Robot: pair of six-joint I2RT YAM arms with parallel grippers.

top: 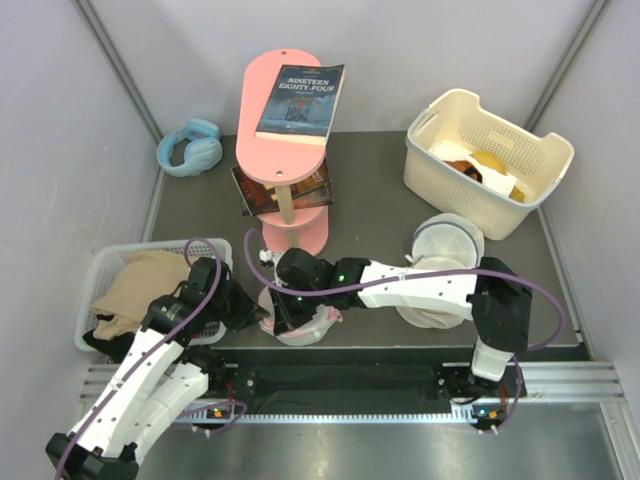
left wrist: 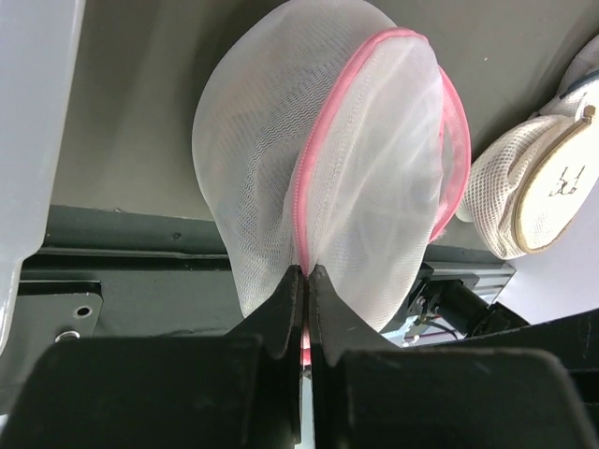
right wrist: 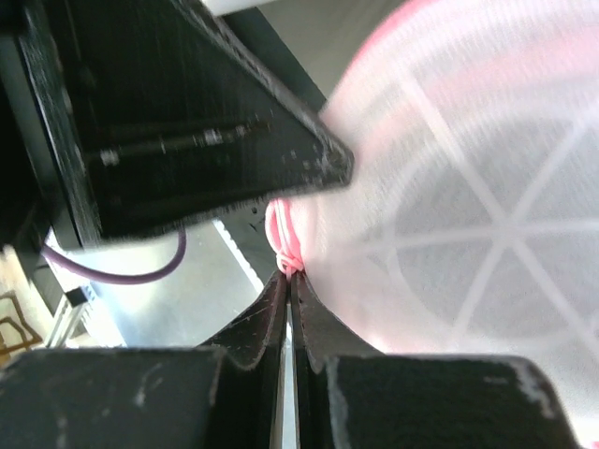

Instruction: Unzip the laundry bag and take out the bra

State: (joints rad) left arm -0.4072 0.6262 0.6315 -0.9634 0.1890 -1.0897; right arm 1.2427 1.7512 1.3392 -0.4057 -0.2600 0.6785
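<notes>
Currently left gripper (left wrist: 306, 278) and right gripper (right wrist: 288, 278) are each clamping closed on pink trim (left wrist: 316, 159) of the laundry bag (left wrist: 374, 178), mesh obscuring whatever is lying inside.

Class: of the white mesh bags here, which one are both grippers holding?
The pink-trimmed laundry bag near the front edge; the other bags have beige rims.

A book (top: 300, 102) lies on a pink stand (top: 250, 110), blue headphones (top: 190, 148) to its left.
</notes>
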